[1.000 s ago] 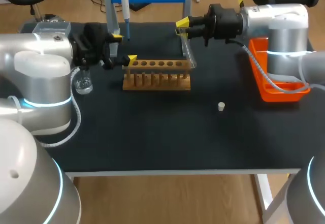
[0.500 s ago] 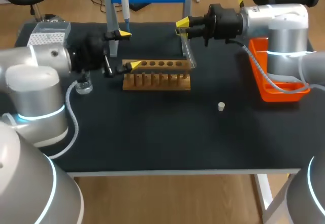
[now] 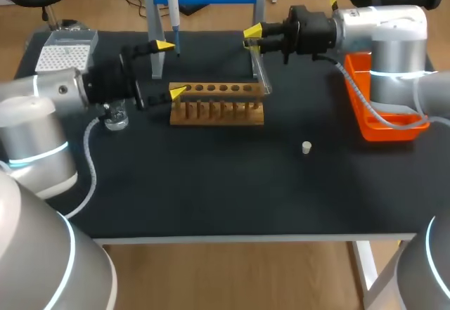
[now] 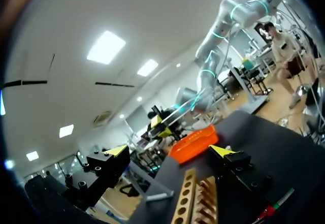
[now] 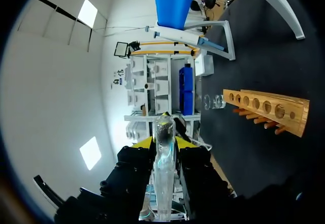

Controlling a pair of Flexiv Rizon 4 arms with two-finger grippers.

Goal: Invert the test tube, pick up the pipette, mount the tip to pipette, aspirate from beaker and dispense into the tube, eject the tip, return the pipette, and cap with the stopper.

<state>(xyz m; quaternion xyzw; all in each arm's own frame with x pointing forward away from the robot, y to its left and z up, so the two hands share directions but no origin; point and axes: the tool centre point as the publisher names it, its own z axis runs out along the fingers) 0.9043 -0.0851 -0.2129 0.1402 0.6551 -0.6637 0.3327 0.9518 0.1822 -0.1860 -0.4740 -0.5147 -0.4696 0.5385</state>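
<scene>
Right pincer (image 3: 252,37) clamped on clear glass test tube (image 5: 163,173), left pincer (image 3: 171,69) apart, long wooden tube rack (image 3: 218,106) just ahead of it

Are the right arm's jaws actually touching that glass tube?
Touching. The right wrist view shows the test tube pinched between the right arm's jaws, one yellow tip pressed against each side.
</scene>
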